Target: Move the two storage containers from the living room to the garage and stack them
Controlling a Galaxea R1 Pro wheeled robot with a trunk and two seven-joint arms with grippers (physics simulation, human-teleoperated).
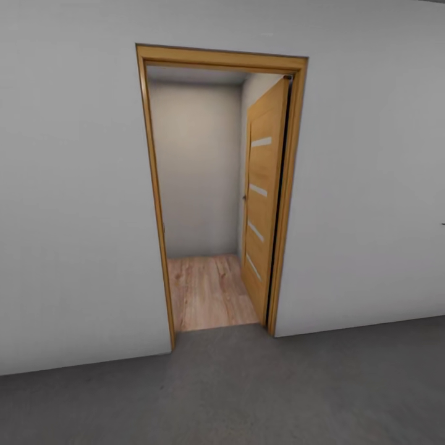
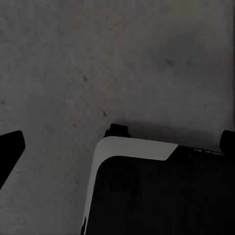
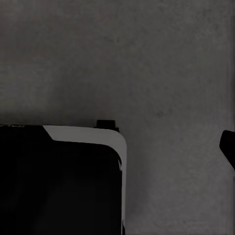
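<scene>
A home garage: concrete floor (image 1: 309,395); striped wooden door (image 1: 264,191).

Partial and unclear bits, garage doorway moment

You get the wood-plank floor (image 1: 207,290) only as a strip inside the door frame (image 1: 154,185); the room past it is blocked by the white wall (image 1: 68,216), and the open door (image 1: 264,198) is seen at a slant. In both wrist views the robot base (image 2: 161,191) (image 3: 58,181) is cut by the picture edge, and dark finger tips (image 2: 10,147) (image 3: 229,147) poke in at the borders, so you can't tell either jaw's state.
</scene>
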